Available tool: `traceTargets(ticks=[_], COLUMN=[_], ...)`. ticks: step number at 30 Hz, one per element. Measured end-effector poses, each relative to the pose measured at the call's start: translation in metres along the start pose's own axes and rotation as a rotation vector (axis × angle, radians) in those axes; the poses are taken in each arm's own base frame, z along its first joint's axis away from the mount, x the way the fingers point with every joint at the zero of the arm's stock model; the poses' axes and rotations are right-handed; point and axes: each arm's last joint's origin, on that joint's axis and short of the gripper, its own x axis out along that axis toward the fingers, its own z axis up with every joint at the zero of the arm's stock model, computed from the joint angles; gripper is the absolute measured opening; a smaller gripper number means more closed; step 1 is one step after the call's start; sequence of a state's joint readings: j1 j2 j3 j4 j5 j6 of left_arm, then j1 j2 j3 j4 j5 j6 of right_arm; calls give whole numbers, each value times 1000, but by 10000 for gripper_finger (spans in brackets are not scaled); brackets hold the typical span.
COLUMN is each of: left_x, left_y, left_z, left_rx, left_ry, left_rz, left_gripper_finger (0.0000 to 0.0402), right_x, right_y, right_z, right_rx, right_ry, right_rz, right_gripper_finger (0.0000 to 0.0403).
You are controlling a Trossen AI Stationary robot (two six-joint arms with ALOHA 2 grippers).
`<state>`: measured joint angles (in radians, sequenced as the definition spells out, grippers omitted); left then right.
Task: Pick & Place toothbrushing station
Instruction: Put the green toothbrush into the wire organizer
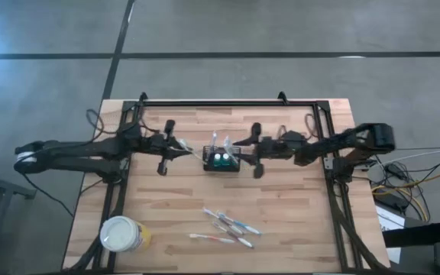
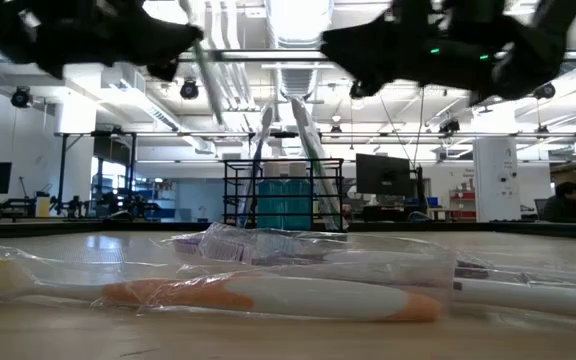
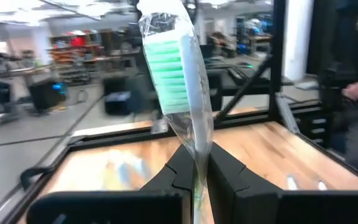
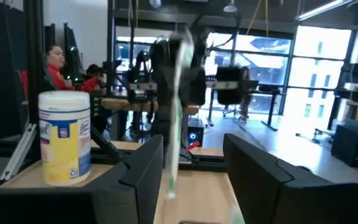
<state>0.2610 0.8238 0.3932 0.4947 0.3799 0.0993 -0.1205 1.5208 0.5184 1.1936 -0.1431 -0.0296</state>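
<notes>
Caddy [image 1: 221,160], black wire mesh, stands mid-table between both arms. The left gripper [image 1: 182,150] hangs just left of it, clenched on a wrapped green-bristled toothbrush [image 3: 178,81] whose long axis points toward the caddy. The right gripper [image 1: 244,156] is just right of it, fingers part open and empty.

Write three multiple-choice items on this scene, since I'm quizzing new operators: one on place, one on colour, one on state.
1. The caddy sits: A between the left gripper and right gripper; B at a corner; C on the floor.
2. Bristles of the left gripper's toothbrush: A red; B green; C black.
3. Right gripper's jaws: A apart; B shut on a cup; C hidden.
A: the high view shows it between them. B: the left wrist view shows green. A: the right wrist view shows a gap.
</notes>
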Motion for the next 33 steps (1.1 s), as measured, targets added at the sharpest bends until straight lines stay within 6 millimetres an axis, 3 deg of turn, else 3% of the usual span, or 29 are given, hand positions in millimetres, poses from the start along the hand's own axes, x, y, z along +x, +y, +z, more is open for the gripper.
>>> traceTargets(ticks=[8, 16, 33], left_x=[-46, -63, -80], left_y=[-13, -13, -13], left_z=[-29, -45, -44], left_rx=[-49, -84, -72], left_ry=[-46, -43, -19], left_rz=[77, 202, 265], left_gripper_finger=[20, 20, 20], right_x=[-76, -128, -146], right_y=[17, 23, 23], right_z=[11, 2, 14], right_rx=[-5, -26, -76], right_ry=[-115, -169, -144], right_rz=[-93, -161, -192], right_gripper_finger=[117, 17, 12])
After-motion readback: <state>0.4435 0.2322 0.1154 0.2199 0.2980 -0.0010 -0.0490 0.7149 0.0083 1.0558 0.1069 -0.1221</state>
